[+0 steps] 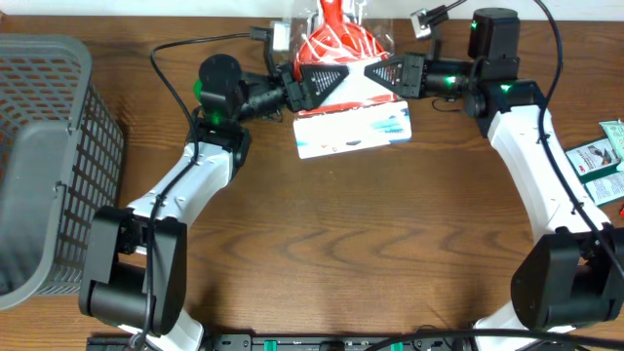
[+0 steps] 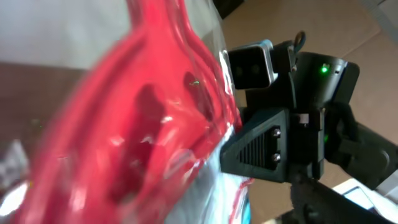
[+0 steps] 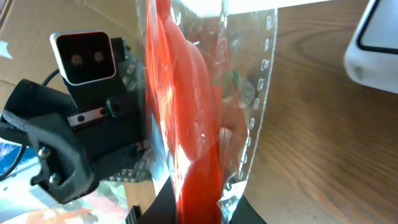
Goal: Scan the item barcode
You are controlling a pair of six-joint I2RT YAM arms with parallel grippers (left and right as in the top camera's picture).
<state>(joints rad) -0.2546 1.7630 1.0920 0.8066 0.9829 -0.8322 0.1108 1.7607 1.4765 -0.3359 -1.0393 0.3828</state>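
The red-filled clear packet (image 1: 339, 47) is held up at the far centre of the counter (image 1: 331, 244); the right end effector (image 1: 383, 74) is clamped tight on it; the left end effector (image 1: 320, 80) stands wide apart just at its left side, gripping nothing.

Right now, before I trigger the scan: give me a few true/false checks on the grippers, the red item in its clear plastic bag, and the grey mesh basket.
1. The right gripper is shut on the red item in its clear plastic bag. True.
2. The left gripper is clamped shut. False: its jaws stand wide, next to the bag.
3. The grey mesh basket sits on the robot's left side of the table. True.
4. The bagged red item lies inside the basket. False: it is up between the two grippers at the far centre of the table.
5. Green packets lie at the table's right edge. True.
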